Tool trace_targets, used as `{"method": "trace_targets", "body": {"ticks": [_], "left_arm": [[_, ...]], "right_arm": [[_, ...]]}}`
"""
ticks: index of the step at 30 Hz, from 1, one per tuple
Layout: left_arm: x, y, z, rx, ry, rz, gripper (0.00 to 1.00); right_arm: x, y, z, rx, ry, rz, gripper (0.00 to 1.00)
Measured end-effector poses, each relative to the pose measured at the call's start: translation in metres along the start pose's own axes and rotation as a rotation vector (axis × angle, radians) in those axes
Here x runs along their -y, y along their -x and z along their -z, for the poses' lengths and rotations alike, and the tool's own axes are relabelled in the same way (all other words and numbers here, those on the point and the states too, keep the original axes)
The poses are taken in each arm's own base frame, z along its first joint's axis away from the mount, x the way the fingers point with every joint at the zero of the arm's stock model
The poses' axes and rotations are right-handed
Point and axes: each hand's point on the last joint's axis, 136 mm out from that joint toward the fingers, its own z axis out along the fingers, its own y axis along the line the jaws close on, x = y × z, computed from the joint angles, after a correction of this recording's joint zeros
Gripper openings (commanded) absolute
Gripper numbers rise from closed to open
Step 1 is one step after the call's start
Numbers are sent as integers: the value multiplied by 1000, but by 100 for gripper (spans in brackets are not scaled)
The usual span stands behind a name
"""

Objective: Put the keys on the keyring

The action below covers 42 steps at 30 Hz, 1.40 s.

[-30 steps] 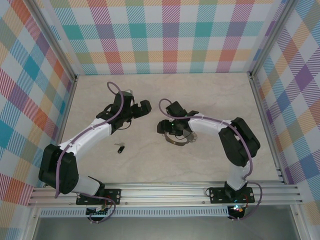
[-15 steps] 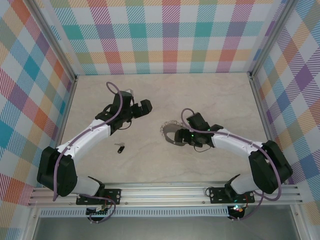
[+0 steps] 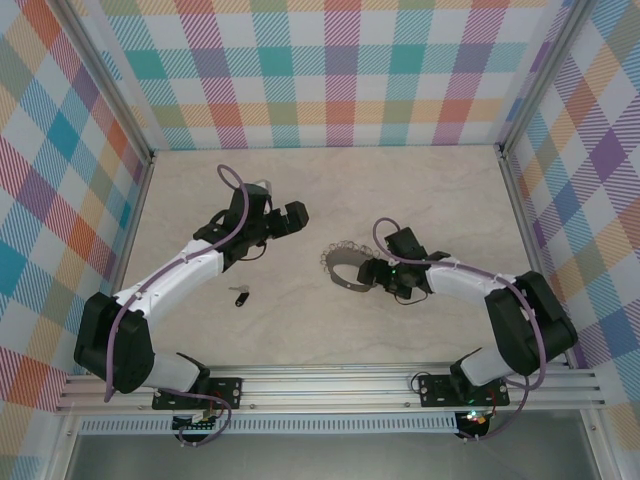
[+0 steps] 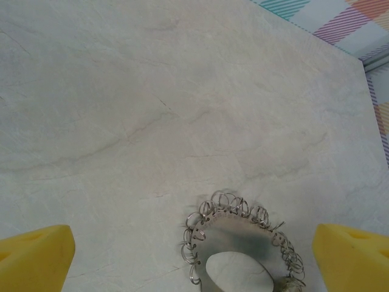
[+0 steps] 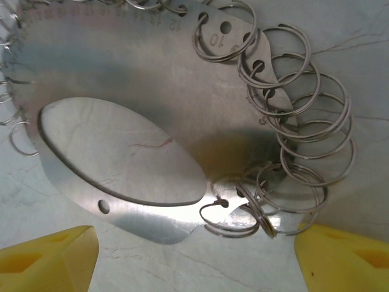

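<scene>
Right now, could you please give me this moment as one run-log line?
left gripper open, empty | right gripper open over keyring | keyring flat on table | key on table, not on keyring

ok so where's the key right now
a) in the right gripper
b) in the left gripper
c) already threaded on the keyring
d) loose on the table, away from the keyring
d: the key lies loose on the table, well clear of the keyring.
</scene>
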Motion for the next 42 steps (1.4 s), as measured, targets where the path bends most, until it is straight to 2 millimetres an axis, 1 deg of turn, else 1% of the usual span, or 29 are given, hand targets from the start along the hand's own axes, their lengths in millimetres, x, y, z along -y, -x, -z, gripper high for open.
{"method": "trace_targets", "body": {"ticks": [6,12,17,23,26,28,30,34,37,42], "left_arm": [[2,-3,-1,-6,-2,-4,100],[3,-5,-3,-15,-1,-9,100],[6,-9,-6,-28,-6,-21,100],[21,-13,-5,-42,-18,-74,100],[24,-17,-7,-71,3,-92,100],[22,-20,-9,-88,18,-100,100],[19,-23,-11,-102,33,-101,99],[16,-28,-15,-125,41,-101,99],[17,-30,-15,-131,36,-100,99],[17,-31,-16,-138,32,-100,99]], "right_arm": [[-3,8,-2,-40,-1,-21,84],[-15,39,-1,5,25,5,83],[-24,58,2,38,48,22,82],[-19,68,9,61,53,18,82],[-19,69,24,91,72,21,80],[-23,68,34,111,99,25,79],[-25,63,39,114,131,31,78],[-26,51,34,81,157,24,77],[-31,44,30,59,167,35,77],[-33,36,15,19,158,49,77]]}}
